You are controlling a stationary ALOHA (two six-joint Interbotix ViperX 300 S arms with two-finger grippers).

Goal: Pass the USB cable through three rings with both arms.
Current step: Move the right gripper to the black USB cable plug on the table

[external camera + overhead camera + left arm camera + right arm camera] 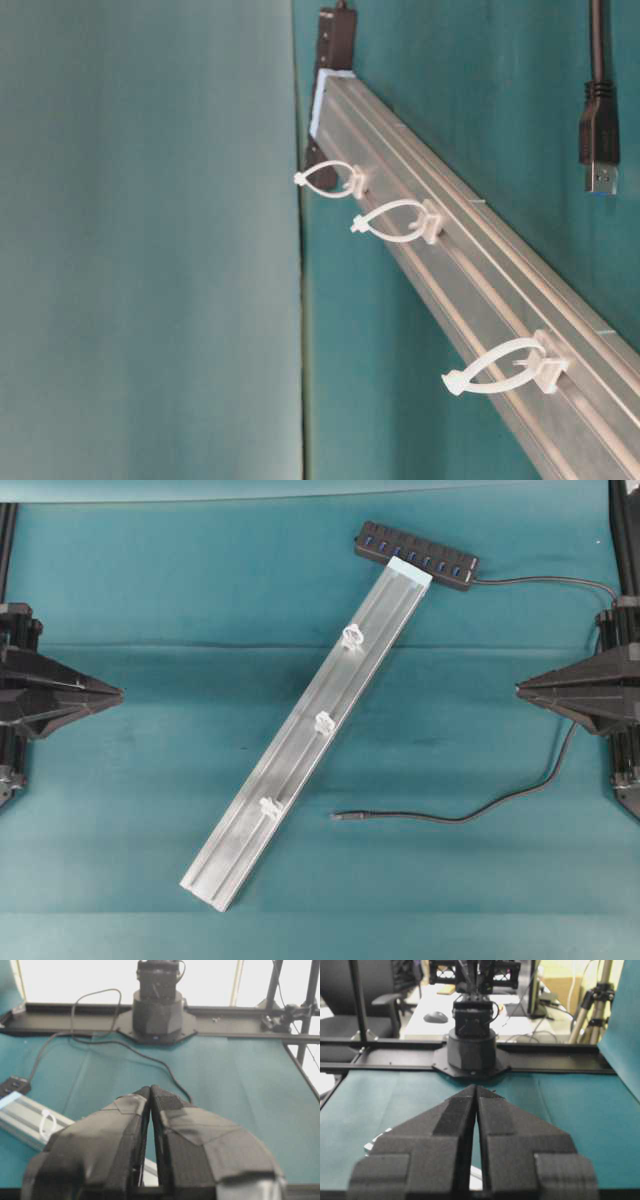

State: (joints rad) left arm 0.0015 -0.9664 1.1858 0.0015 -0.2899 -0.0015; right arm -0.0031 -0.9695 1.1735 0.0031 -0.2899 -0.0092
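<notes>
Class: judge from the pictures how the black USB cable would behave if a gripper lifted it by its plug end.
The USB cable lies in loose curves on the cloth, so it would probably droop and trail. It is thin, so likely light. Its plug looks rigid, probably the surest place to grip.
</notes>
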